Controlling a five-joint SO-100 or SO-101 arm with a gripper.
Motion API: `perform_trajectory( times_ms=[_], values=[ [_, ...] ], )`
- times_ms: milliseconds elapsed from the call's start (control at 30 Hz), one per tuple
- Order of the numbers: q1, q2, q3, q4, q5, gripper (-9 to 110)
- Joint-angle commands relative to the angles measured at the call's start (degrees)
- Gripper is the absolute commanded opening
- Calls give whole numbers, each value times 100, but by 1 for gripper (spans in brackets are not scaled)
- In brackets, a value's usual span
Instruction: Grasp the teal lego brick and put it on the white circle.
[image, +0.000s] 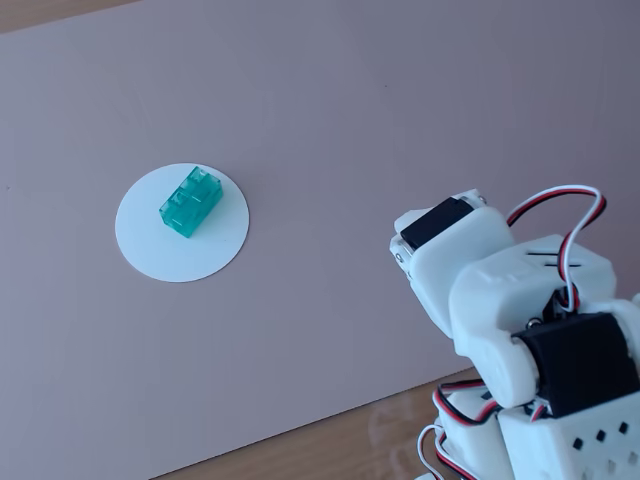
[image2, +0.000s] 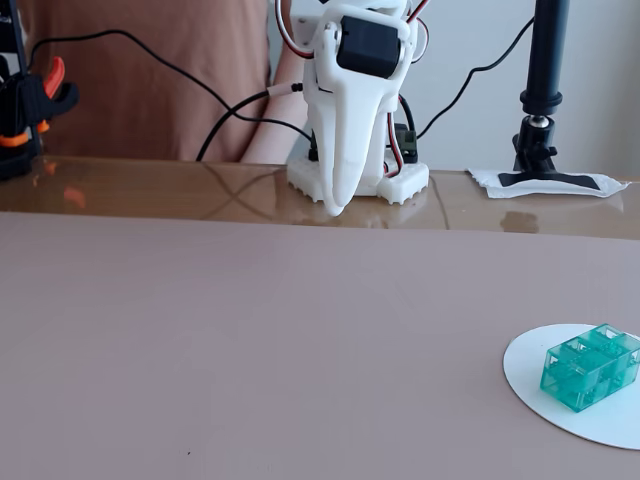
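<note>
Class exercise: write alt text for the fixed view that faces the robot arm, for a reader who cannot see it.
A teal lego brick sits on a white circle at the lower right of a pinkish mat. Behind the mat, the white arm stands folded, its gripper pointing down, well away from the brick.

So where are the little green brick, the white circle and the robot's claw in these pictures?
teal lego brick (image: 190, 203): a fixed view, on its studded top.
white circle (image: 160, 250): a fixed view, on bare paper beside the brick.
gripper (image2: 335, 205): a fixed view, at its downward-pointing tip.
</note>
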Motion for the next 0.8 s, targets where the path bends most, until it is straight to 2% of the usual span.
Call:
perform_trajectory(
  times_ms=[0,767],
  values=[
    [-35,35,-9,-26,-18,0],
    [-35,35,-9,-18,44,0]
  ],
)
